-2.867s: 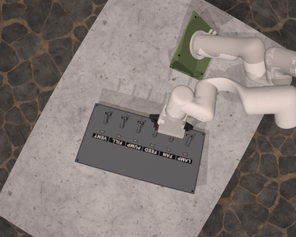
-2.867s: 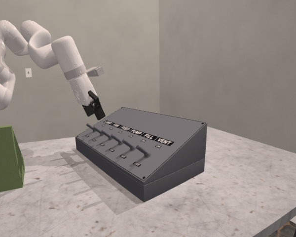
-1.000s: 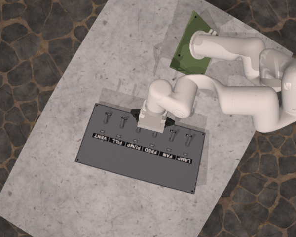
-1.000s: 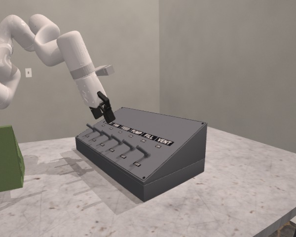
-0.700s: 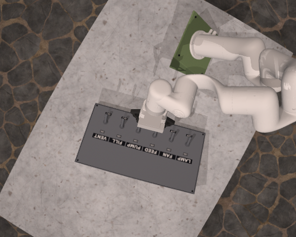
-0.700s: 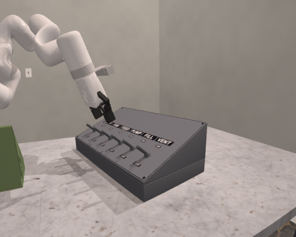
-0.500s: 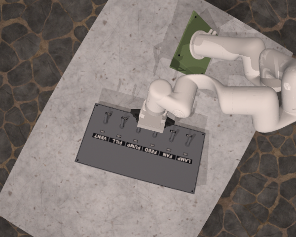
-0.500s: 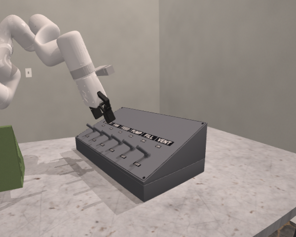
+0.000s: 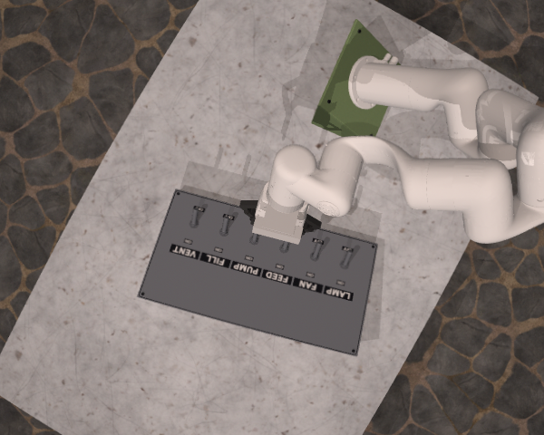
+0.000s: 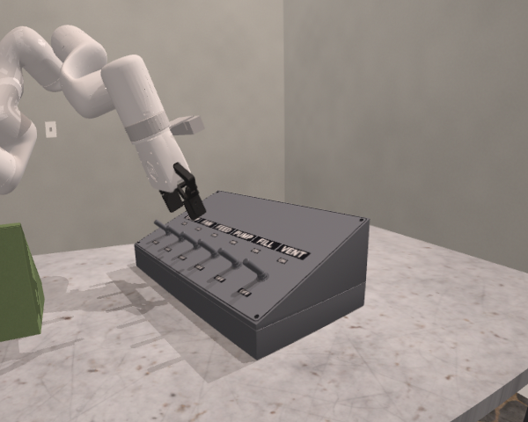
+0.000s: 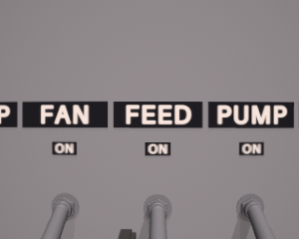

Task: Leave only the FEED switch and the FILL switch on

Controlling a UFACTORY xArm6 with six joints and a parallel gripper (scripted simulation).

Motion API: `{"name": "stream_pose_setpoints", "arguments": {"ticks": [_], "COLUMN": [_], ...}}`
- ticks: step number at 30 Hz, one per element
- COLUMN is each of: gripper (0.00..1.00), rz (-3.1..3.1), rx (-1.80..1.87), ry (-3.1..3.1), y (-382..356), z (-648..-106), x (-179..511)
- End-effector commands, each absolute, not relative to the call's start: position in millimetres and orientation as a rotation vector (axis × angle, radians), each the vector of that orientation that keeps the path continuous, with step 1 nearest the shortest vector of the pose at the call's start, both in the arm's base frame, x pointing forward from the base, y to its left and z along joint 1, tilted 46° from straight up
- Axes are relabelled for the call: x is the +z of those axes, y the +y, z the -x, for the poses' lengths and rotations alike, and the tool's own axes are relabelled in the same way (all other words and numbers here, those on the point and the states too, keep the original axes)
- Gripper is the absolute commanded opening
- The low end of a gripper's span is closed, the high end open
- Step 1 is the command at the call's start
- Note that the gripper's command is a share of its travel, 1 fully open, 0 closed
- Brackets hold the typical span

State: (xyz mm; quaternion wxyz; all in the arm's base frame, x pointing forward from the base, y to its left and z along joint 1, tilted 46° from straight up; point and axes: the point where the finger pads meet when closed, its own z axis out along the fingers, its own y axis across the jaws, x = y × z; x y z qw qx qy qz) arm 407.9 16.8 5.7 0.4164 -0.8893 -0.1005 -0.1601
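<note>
while wide open, end effector [image 10: 187, 196] hangs above console [image 10: 327, 236] near its low edge.

Evenly and softly lit, moderately bright, no harsh glare. Light from above and from the side away from the arm, judging by layered pale shadows thrown across the table [image 9: 99, 327] beyond the console [image 9: 263, 309] and, in the exterior view, spread over the marble toward the green base [image 10: 10, 281]. Faint sheen along the white arm [image 9: 455, 187]. Mildly soft throughout; small lever tags unreadable from the top. Wrist view sharp on the FEED label [image 11: 157, 115], no edge distortion.
</note>
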Motion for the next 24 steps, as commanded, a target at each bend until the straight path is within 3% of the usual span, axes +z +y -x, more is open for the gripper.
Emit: {"name": "stream_pose_setpoints", "arguments": {"ticks": [1,24], "gripper": [1.00,1.00], "rz": [2.234,2.234], "rx": [-0.406,-0.406], "ry": [-0.253,-0.253], "y": [16,2], "z": [-409,-416], "x": [6,-8]}}
